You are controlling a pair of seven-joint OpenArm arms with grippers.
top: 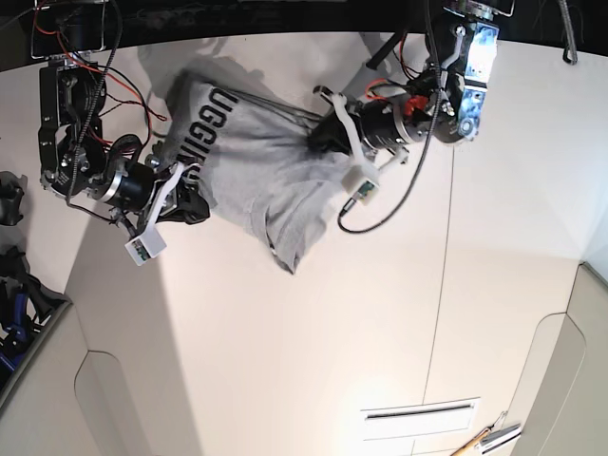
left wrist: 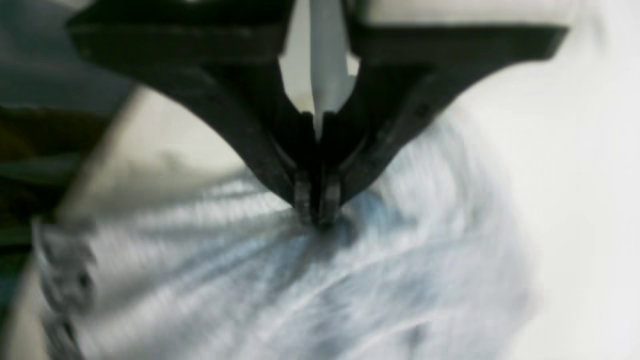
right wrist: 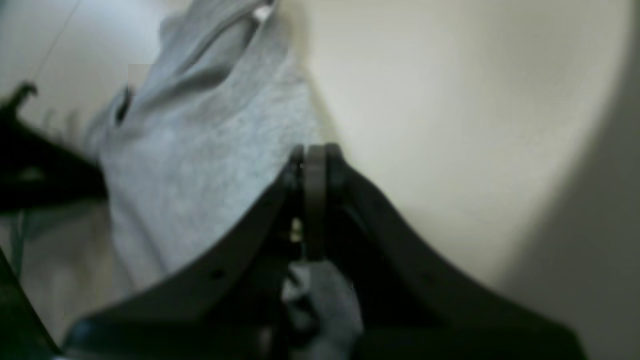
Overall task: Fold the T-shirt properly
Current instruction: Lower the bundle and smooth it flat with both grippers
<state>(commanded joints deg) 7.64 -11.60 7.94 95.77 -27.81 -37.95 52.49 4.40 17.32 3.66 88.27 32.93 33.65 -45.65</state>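
The T-shirt (top: 252, 157) hung stretched between both arms above the pale table (top: 380, 313), near its far edge, with black lettering showing on the part toward the right arm and a loose corner drooping down toward the table. The left gripper (left wrist: 316, 207) had its fingers pressed together on a bunch of grey cloth, creases fanning out from the pinch, which suggested the fabric was under pull. The right gripper (right wrist: 310, 160) likewise had its fingers closed flat against each other; a wad of grey cloth showed behind them, so it seemed to be pinching the shirt's edge. Held at two separate points, the cloth was probably being lifted and spread so it could be laid out flat before any fold; the folding itself looked barely begun.
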